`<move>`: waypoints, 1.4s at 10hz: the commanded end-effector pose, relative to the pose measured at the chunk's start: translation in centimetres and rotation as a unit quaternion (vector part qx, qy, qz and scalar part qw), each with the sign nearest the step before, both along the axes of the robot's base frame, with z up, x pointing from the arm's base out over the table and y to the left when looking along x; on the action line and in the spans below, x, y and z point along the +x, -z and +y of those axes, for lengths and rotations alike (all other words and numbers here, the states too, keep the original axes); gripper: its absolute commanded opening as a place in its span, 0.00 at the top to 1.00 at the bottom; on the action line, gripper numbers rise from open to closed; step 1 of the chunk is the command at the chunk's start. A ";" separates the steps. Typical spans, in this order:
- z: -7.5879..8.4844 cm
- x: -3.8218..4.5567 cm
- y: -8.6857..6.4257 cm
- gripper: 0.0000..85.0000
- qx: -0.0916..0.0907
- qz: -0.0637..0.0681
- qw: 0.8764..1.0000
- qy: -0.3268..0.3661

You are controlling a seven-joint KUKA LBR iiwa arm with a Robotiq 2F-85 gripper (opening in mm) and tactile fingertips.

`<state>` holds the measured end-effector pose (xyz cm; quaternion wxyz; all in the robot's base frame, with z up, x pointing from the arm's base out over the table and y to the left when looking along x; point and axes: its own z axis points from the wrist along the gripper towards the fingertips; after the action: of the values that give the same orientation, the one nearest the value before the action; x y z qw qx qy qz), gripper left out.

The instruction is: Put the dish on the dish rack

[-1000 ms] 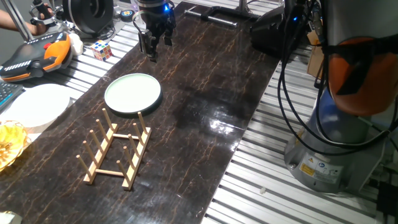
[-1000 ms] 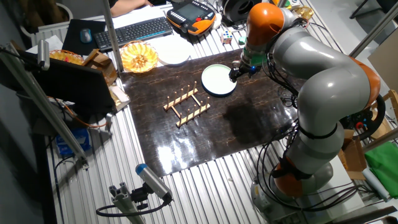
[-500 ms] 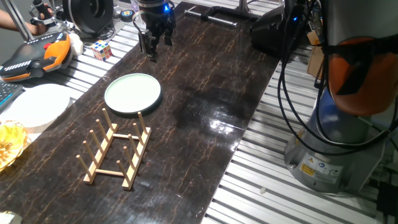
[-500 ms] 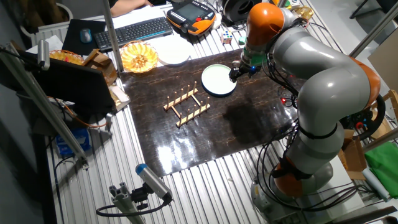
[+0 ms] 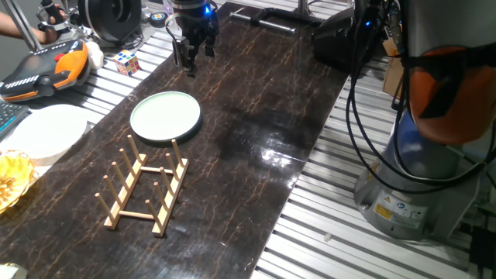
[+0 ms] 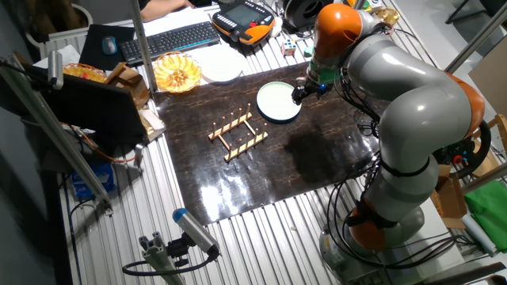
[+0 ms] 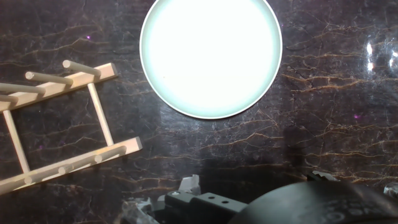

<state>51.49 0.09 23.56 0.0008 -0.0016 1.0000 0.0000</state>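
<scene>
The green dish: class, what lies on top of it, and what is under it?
Nothing lies on the dish; its face is bare. It rests flat on the dark marble tabletop. Whatever is directly beneath it is covered.

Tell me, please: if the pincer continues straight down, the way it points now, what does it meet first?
Probably the bare dark tabletop. The pincer points down just beyond the dish, not over it; depth is unclear.

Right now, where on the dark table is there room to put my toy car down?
The biggest bare patch is the dark tabletop on the arm's side of the green plate and the wooden rack. Plate and rack sit close together. The metal bench edge is crowded: white plate, puzzle cube. The gripper hangs beyond the green plate.
</scene>
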 end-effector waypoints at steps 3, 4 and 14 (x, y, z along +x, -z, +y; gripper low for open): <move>0.0 0.00 0.0 0.97 -0.075 0.148 0.983 -0.080; 0.0 0.00 0.0 0.97 -0.075 0.148 0.983 -0.080; 0.0 0.04 -0.1 0.97 -0.075 0.152 0.982 -0.082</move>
<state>51.53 0.06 23.62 -0.1522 -0.0837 0.9820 -0.0745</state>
